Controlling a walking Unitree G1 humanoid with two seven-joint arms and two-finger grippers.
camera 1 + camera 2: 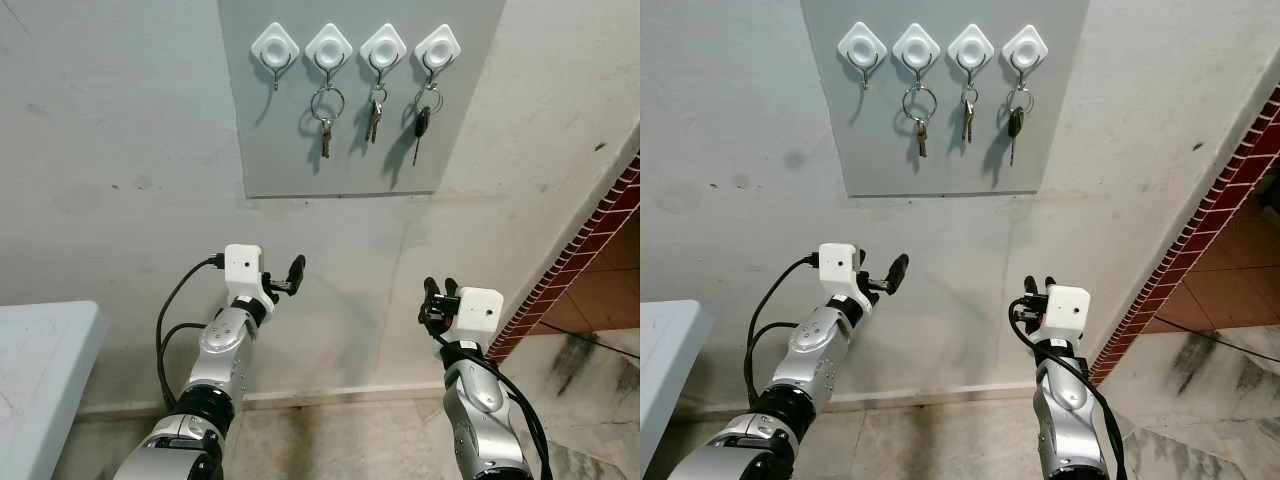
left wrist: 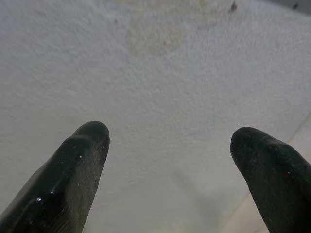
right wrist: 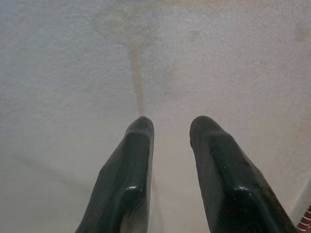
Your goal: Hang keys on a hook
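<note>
Three key bunches [image 1: 326,120] hang straight down on the grey board [image 1: 270,150]; its leftmost hook [image 1: 275,50] is bare, above the nearer left end effector [image 1: 285,275], spread empty. Right end effector [image 1: 437,292] slightly parted, empty.

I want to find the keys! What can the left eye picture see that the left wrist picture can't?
The left eye view has the grey board with four white hooks: the leftmost hook is bare, and three key sets hang from the others. It also has both arms, the right gripper, a pale table edge and a red brick edge.

The left wrist view has the two black fingertips up close, spread apart with nothing between them.

Both have the left gripper and the pale wall.
</note>
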